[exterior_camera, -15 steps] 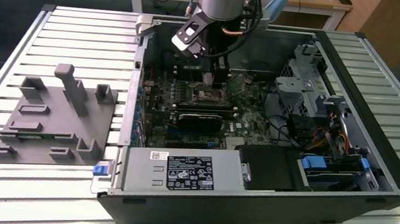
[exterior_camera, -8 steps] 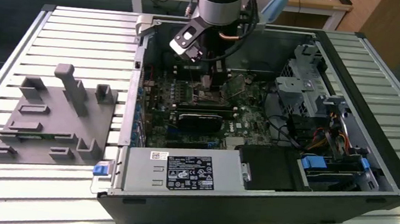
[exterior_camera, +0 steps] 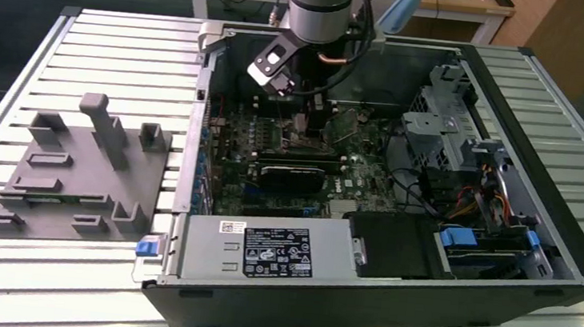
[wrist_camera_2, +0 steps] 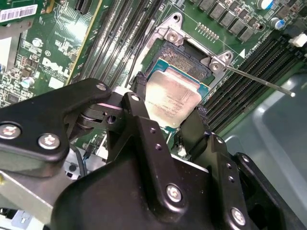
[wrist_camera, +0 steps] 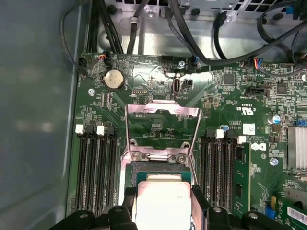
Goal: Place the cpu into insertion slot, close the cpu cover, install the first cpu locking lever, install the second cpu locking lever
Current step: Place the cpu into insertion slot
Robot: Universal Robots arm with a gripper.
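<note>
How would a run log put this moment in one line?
tool: shut on cpu | cpu: at slot, seating unclear | cover: open

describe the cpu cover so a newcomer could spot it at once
Inside the open computer case, look at the green motherboard between the two banks of black memory slots. The cpu cover is the thin grey metal frame flipped open beside the cpu; only it has a square window.
</note>
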